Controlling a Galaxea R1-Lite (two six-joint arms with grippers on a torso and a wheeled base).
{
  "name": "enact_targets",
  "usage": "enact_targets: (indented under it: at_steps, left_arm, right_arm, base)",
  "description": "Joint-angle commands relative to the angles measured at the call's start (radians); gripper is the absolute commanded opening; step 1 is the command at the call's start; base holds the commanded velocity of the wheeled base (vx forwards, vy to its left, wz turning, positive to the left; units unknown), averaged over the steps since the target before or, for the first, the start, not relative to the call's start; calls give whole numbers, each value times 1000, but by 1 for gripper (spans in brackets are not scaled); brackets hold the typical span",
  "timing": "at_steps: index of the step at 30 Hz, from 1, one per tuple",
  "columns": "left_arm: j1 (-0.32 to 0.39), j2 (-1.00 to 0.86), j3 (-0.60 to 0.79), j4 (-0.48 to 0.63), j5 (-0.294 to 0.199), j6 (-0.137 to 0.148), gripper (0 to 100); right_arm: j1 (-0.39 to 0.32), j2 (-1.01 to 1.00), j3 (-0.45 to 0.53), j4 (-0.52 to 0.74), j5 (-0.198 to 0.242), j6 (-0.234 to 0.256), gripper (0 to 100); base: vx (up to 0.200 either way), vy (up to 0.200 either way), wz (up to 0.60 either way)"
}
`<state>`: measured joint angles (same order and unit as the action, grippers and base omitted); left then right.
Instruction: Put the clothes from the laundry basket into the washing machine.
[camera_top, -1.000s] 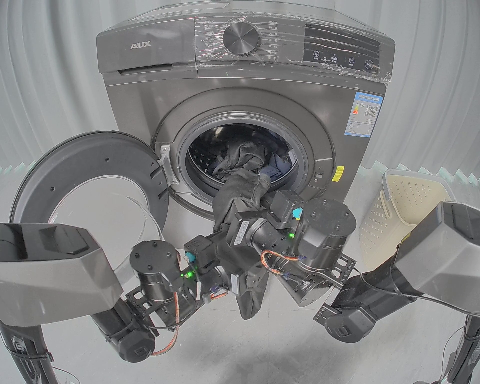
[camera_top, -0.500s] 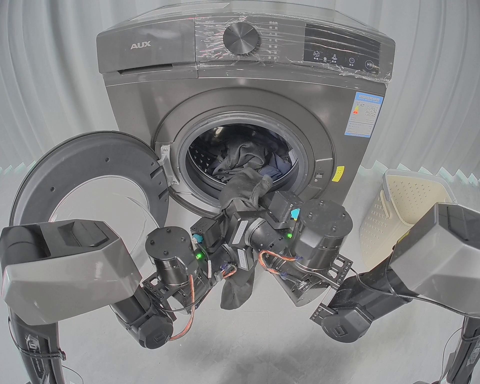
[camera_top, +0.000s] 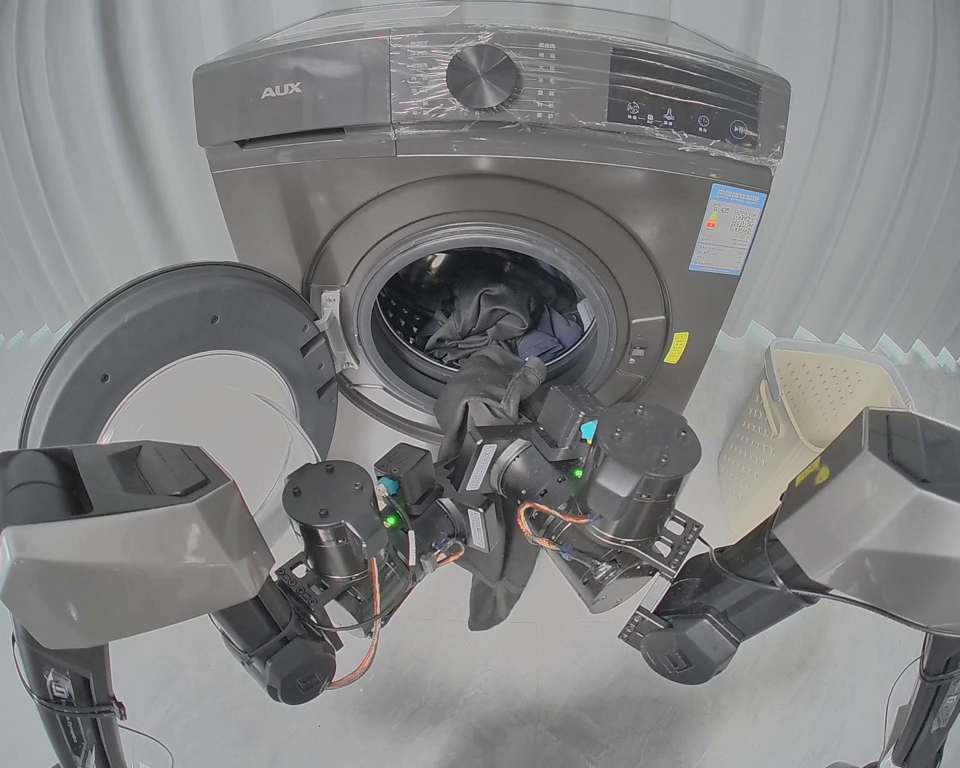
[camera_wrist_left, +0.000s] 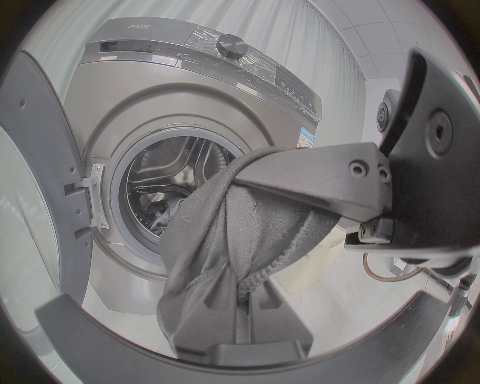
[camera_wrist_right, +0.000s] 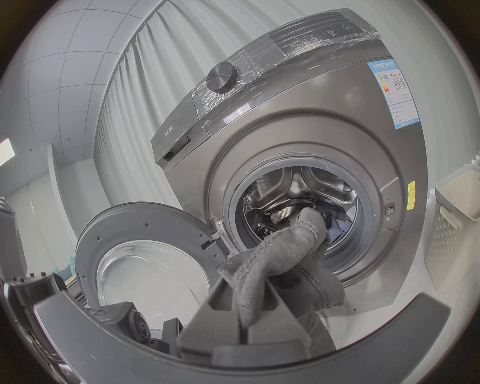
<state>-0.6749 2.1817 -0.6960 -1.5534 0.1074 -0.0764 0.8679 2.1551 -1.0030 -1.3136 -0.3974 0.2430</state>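
Here, both jaws were clamped on one dark garment (camera_top: 489, 383): the left gripper (camera_wrist_left: 240, 300) low, the right gripper (camera_wrist_right: 247, 305) higher; its top end lay at the open drum mouth of the washer (camera_top: 300, 200), the basket (camera_top: 812, 400) off to the right

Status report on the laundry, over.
Jaws shut on dark garment: left gripper, right gripper. Garment at washer mouth, tail hanging. Door open.
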Motion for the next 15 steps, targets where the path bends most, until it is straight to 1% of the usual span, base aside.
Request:
enact_targets:
  at_steps: [1,8,9,13,15]
  left_arm:
    - [1,-5,16,-1,-2,0,0]
    - [-5,-66,90,-2,-20,7,0]
    - [-6,-79,101,-1,-26,9,0]
    - [-6,-123,151,-1,-60,9,0]
    - [0,-143,182,-1,-77,9,0]
  right_arm:
    - [0,3,1,-1,0,-1,0]
    - [5,3,15,-6,6,12,0]
    - [6,3,24,-9,11,12,100]
    - [13,8,43,-26,17,16,100]
    - [11,-1,69,-27,22,24,100]
  base:
    - [0,0,0]
    - [0,0,0]
    - [0,0,0]
    - [0,0,0]
    - [0,0,0]
